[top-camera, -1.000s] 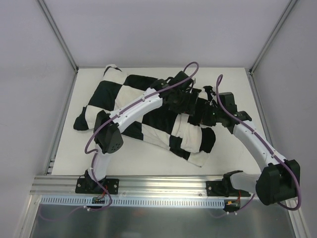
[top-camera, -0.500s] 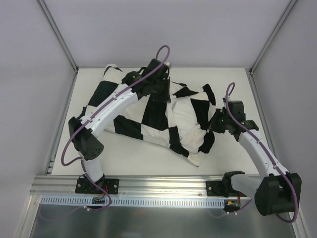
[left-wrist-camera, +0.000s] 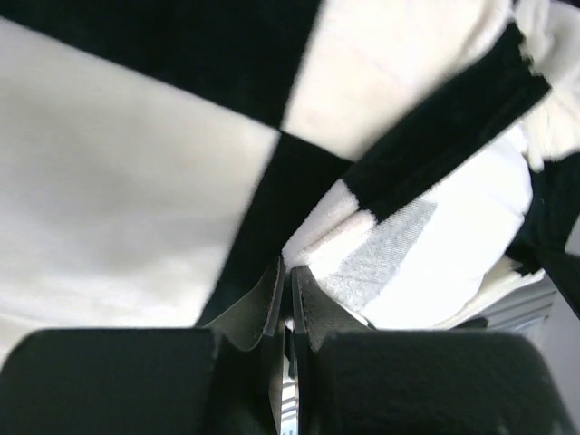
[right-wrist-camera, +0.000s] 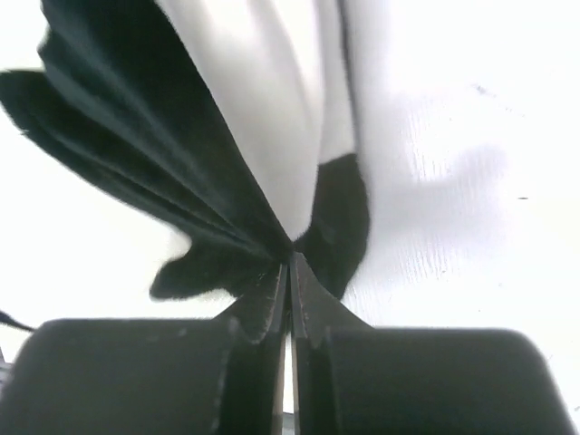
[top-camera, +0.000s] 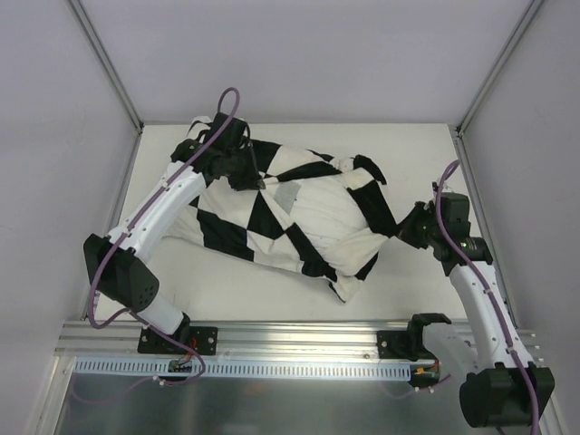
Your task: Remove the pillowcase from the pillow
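**Asker:** Where is the pillow (left-wrist-camera: 476, 227) lying?

**Describer:** It is lying in the middle of a white counter (top-camera: 426, 149), mostly covered by a black-and-white checkered pillowcase (top-camera: 249, 222). In the left wrist view, a smooth, plain white bulge of the pillow is showing past a dark edge of the cloth. A small grey patch is sitting on that bulge.

**Asker:** What is the left claw (top-camera: 246, 174) doing?

**Describer:** It is reaching over the middle of the pillowcase. Its own camera is showing the two fingers pressed almost flat together. They are pinching a thin fold of the checkered cloth between them.

**Asker:** And the right claw (top-camera: 405, 228)?

**Describer:** It is sitting at the right end of the pillowcase, close to the right side of the counter. Its fingers are squeezing together on a black corner of the cloth. The fabric is fanning out from the grip in dark and white pleats.

**Asker:** How is the cloth lying overall?

**Describer:** It is stretching across the counter between the two claws. One rumpled corner is pointing toward the near edge.
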Robot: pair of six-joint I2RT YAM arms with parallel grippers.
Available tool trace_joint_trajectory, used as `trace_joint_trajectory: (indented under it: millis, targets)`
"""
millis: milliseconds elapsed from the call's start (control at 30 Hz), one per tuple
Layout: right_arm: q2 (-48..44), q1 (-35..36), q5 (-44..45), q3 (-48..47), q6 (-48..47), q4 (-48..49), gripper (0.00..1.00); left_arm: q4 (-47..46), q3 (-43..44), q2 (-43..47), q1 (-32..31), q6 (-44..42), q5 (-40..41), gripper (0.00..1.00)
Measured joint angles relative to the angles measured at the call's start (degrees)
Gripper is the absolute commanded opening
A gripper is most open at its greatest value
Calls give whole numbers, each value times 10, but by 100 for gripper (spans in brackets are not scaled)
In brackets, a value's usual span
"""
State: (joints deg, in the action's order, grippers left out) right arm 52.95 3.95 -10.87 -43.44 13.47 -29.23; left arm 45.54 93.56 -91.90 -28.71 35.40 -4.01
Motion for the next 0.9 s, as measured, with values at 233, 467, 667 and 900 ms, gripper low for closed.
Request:
trace_joint_trajectory:
  millis: [233,467,667,900]
  targets:
    - [-13,43,20,-34,-23,-15,81,-35,-68,57,32,17,-52,0]
    - [96,173,112,-182,-62,-32,95,-52,-73,42,4,19,-56,0]
    - [269,194,109,-308,-91,-29,93,-60,-73,40,-9,22,-60,0]
    - [405,211,88,-376,-130,-41,45,-64,-73,40,-10,26,-62,0]
